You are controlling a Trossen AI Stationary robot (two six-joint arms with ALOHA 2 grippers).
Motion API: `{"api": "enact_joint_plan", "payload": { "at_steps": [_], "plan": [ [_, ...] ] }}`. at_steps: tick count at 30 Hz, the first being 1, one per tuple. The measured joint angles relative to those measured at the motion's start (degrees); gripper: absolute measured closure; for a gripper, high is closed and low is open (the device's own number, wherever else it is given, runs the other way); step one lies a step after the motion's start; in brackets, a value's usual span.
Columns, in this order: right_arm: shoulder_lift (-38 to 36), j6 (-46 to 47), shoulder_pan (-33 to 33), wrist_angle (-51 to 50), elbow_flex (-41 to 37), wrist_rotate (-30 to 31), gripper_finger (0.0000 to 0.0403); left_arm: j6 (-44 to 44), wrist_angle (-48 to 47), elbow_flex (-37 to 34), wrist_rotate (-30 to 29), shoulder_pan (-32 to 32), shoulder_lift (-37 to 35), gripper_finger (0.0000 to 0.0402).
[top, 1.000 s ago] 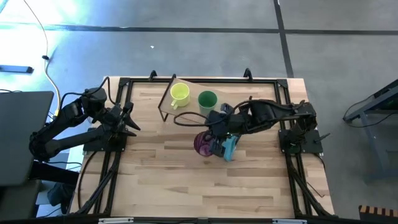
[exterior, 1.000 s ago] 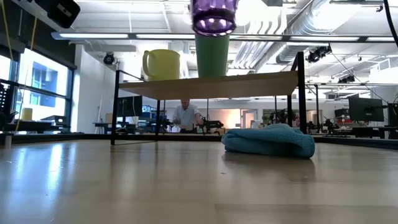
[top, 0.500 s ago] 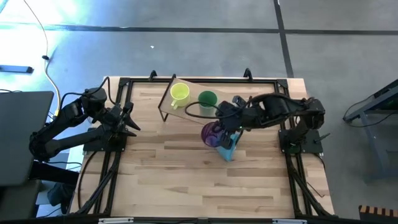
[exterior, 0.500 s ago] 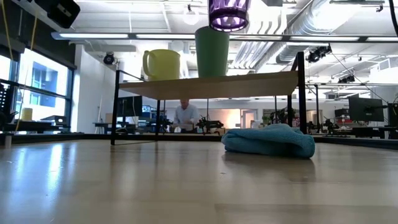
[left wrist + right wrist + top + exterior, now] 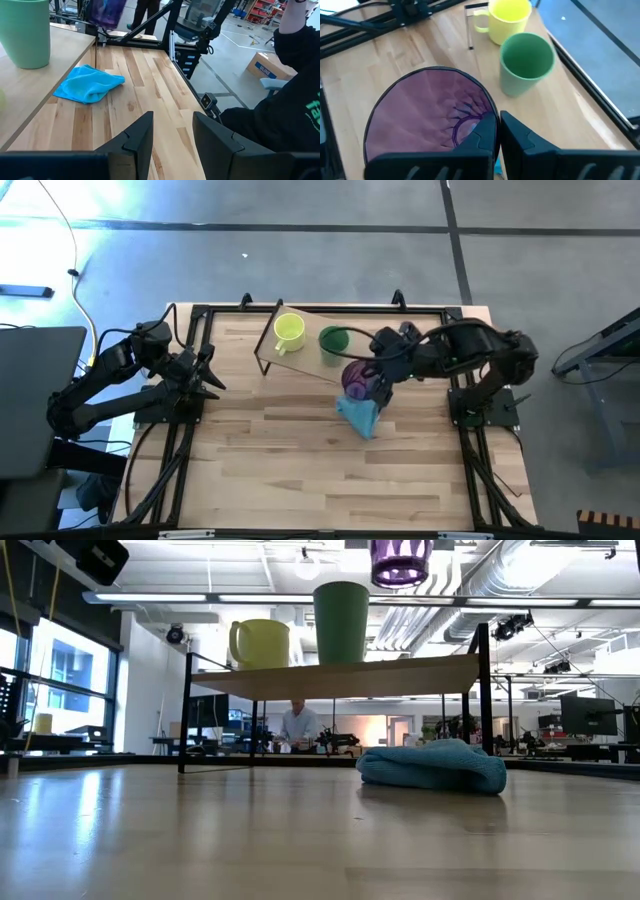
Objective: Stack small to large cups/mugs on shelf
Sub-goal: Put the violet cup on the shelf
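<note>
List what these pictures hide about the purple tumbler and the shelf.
- Purple tumbler: low view's top edge cuts off its upper part.
- Right gripper: one finger inside, the other outside, hiding part of the tumbler wall in the right wrist view.
- Shelf: right end covered by the arm in the high view.

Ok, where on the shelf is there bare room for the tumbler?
The shelf holds the yellow mug at its left end and the green cup mid-board. The board right of the green cup is bare. The right gripper holds the purple tumbler above that end. The blue cloth crowds the table below.
</note>
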Motion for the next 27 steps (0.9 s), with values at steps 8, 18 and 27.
{"api": "enact_joint_plan", "payload": {
  "at_steps": [8,18,27],
  "plan": [
    [-1.5,0.6,0.0,-0.4,0.0,1.9,0.0403,0.0,0.0,0.0,0.0,0.0,0.0,0.0275],
    [-2.1,0.8,-0.4,-0.4,0.0,4.4,0.0403,-0.2,0.0,0.0,0.0,0.0,0.0,0.0275],
    [-3.3,-1.5,-2.4,-0.4,0.0,4.5,0.0403,-0.3,-0.1,0.0,0.0,0.0,0.0,0.0275]
  ]
}}
